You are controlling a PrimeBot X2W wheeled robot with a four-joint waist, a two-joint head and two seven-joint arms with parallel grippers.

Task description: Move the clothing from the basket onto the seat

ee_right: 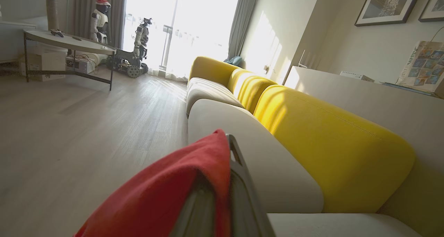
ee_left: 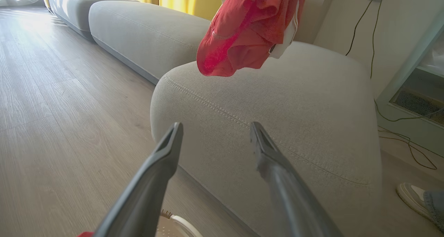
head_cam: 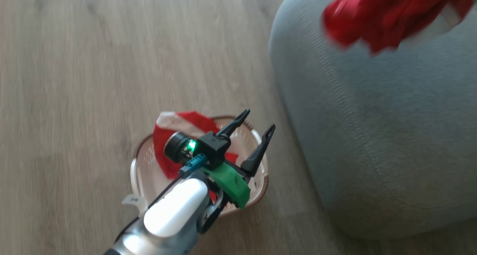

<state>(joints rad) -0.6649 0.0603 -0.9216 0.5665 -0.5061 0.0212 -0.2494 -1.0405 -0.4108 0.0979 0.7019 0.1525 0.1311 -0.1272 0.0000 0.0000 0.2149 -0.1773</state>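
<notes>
My left gripper (head_cam: pixel 259 120) hangs open over the basket (head_cam: pixel 136 161), nothing between its fingers. A red and white piece of clothing (head_cam: pixel 186 121) lies in the basket, partly hidden by the gripper. The grey seat (head_cam: pixel 372 135) stands right of the basket. A second red garment (head_cam: pixel 387 12) hangs blurred above the seat at the top right. In the left wrist view this clothing (ee_left: pixel 249 29) dangles just above the seat (ee_left: pixel 295 108), beyond my open left gripper (ee_left: pixel 215 126). My right gripper (ee_right: pixel 225 143) is shut on the red clothing (ee_right: pixel 166 192), which drapes over its fingers.
Wooden floor (head_cam: pixel 93 61) spreads left of the basket. The sofa (ee_right: pixel 329 143) has yellow backrests and more grey cushions. A person's shoe (ee_left: pixel 412 195) and loose cables (ee_left: pixel 399 133) lie past the seat. A low table (ee_right: pixel 69 44) and other robots (ee_right: pixel 138 50) stand far off.
</notes>
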